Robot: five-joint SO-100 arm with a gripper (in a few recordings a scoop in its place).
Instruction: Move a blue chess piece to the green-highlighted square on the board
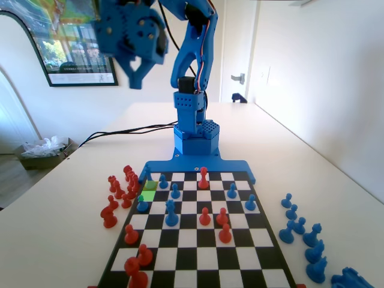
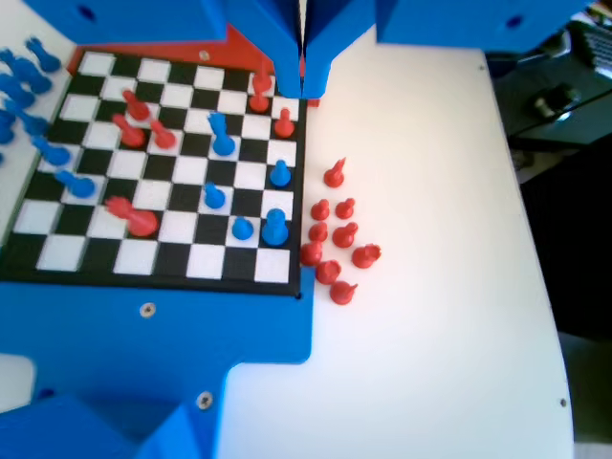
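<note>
My blue gripper (image 1: 135, 71) hangs high above the table, up and to the left of the arm's base (image 1: 198, 165) in the fixed view, far over the board. In the wrist view its two jaws (image 2: 304, 88) press together with nothing between them. The green-highlighted square (image 1: 149, 189) lies near the board's far left corner in the fixed view and has no piece on it. Blue pieces stand close around it: one (image 1: 163, 181) just behind and to its right, one (image 1: 175, 191) to its right, one (image 1: 142, 204) in front. The wrist view shows these blue pieces (image 2: 274, 227) near the board's right edge.
Several red pieces (image 1: 120, 191) stand off the board to the left in the fixed view, and several blue pieces (image 1: 300, 231) to the right. More red pieces (image 1: 205, 216) and blue pieces (image 1: 251, 202) stand on the board. A black cable (image 1: 120, 131) crosses the table.
</note>
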